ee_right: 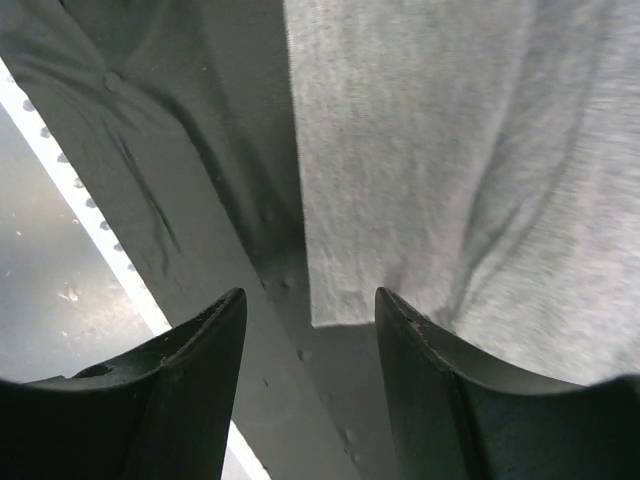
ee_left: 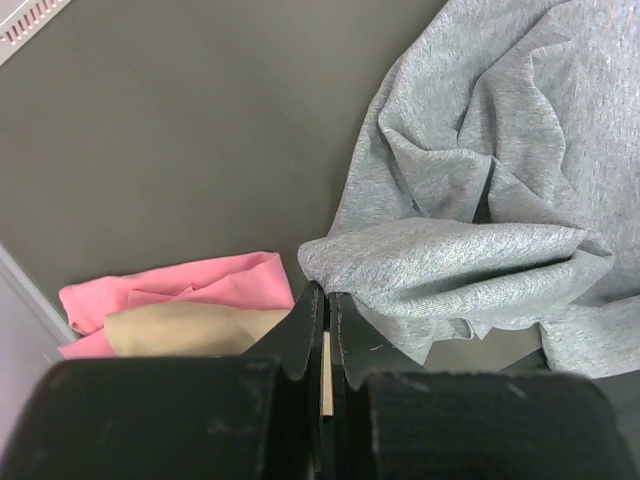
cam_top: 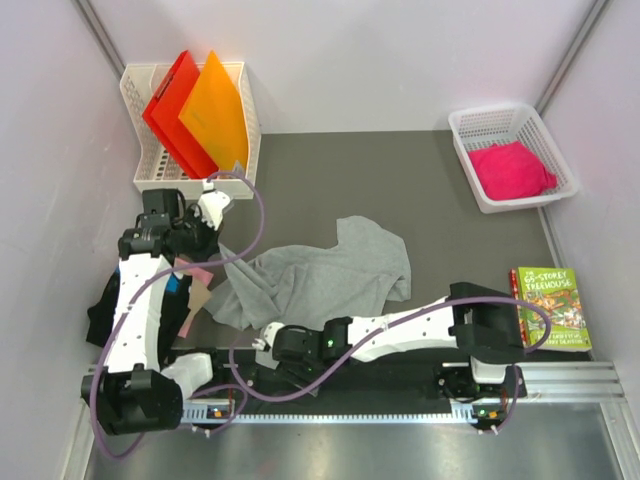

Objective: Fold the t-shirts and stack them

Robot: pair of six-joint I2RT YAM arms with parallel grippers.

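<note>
The large light grey t-shirt (cam_top: 330, 270) lies crumpled in the middle of the table; it also shows in the left wrist view (ee_left: 480, 200) and the right wrist view (ee_right: 450, 150). My left gripper (cam_top: 203, 255) (ee_left: 328, 292) is shut, with the shirt's left edge at its tips. My right gripper (cam_top: 262, 345) (ee_right: 310, 295) is open, its fingers either side of a hem corner at the near edge, low over the table. The bright pink t-shirt (cam_top: 512, 170) lies bunched in a white basket (cam_top: 470, 180). A black cloth (cam_top: 100, 310) lies mostly hidden beside the left arm.
A white rack (cam_top: 140, 150) at the back left holds red and orange folders (cam_top: 195, 110). A green book (cam_top: 550, 305) lies at the right edge. A pale pink cloth (ee_left: 190, 285) and a beige piece (ee_left: 190, 328) lie beside my left gripper. A metal rail (cam_top: 400, 400) runs along the front.
</note>
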